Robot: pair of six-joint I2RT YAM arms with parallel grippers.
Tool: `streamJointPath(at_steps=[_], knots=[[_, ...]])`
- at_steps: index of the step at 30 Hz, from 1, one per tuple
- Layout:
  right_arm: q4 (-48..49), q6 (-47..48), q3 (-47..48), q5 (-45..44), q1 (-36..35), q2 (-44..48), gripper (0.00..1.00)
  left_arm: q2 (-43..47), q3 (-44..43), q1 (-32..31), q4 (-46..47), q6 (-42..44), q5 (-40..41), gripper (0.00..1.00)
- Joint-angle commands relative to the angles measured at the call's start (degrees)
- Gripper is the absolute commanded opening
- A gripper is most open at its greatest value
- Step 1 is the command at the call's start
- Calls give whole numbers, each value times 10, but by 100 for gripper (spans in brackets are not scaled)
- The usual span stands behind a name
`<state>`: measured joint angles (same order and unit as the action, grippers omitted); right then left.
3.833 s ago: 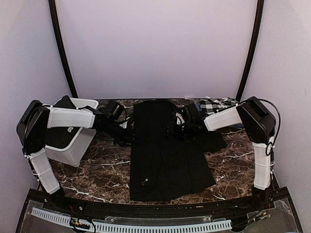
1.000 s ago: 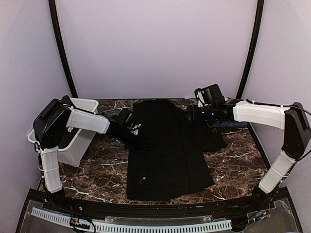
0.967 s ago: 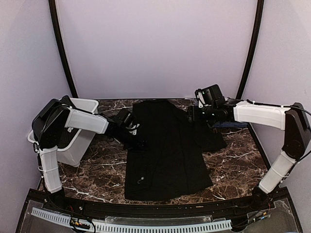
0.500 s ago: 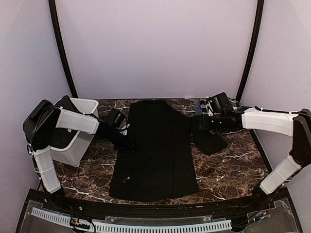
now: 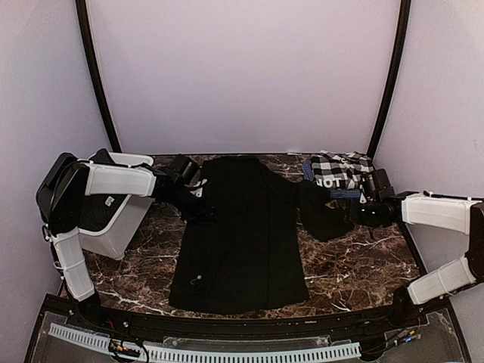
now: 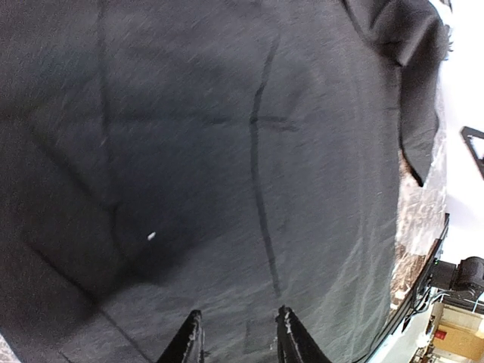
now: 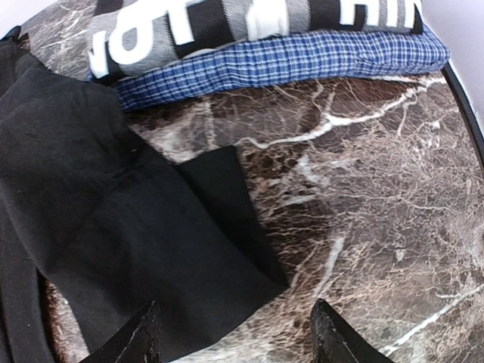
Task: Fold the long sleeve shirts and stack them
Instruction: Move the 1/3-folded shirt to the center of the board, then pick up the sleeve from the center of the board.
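At the left of the top view the white bin (image 5: 113,227) stands at the table's left edge, half hidden behind the left arm and apart from the cloth. It is probably there only as the supply and has no part in the fold. Just right of it the left gripper (image 6: 238,314) hovers well above the left part of the black shirt (image 5: 242,234). Its wrist view shows two fingers a narrow gap apart over dark cloth, with none of it caught between them. A place on the shirt's left edge would suit pinning or tugging the body flat.

The shirt lies lengthwise in the middle of the frame, with a small white mark (image 5: 198,280) toward its lower left. One sleeve (image 5: 325,215) splays out to the right, not yet folded in, its end on bare stone. In the upper right corner the checked shirt (image 5: 340,170) lies folded, lettering up and blue edge showing. I take it for the start of the stack, kept out of the working area.

The right gripper (image 7: 236,306) hovers by the sleeve's end, jaws wide apart with nothing between them, which looks like a stance for taking that sleeve.

The marble tabletop (image 5: 363,257) is dark brown, white-veined and glossy, so cloth should slide easily. Pale lilac walls (image 5: 242,76) close the space, with two black poles (image 5: 94,76) curving up from the far corners
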<state>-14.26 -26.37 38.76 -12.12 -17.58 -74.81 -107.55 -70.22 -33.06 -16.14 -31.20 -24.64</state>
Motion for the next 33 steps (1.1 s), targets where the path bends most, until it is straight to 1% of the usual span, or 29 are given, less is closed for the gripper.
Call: streamJointPath(at_steps=[1,4,8,10,15,17,20,25,26,30,33], knots=[[92,32,-32,73,47,-1,64,24,-21,-4,-31,16,-5,32],[118,37,-32,98,66,-32,65,27,-27,-4,-35,19,-5,32],[140,39,-22,109,77,-78,64,33,-27,-4,-41,21,-2,32],[158,42,-19,117,83,-99,62,36,-27,-4,-42,21,-1,32],[157,45,-11,145,86,-130,56,44,-27,-4,-46,22,2,32],[155,43,-15,151,86,-130,51,45,-27,-4,-46,22,2,32],[149,39,-18,172,86,-130,38,45,-29,-4,-45,20,0,32],[119,41,-18,204,83,-103,3,46,-38,-4,-47,21,-2,32],[110,42,-16,209,81,-91,0,46,-39,-4,-48,21,-2,32],[78,46,1,245,63,-32,0,49,-41,-4,-48,21,-3,32],[53,45,31,277,36,-5,0,51,-42,-4,-44,18,-10,32]])
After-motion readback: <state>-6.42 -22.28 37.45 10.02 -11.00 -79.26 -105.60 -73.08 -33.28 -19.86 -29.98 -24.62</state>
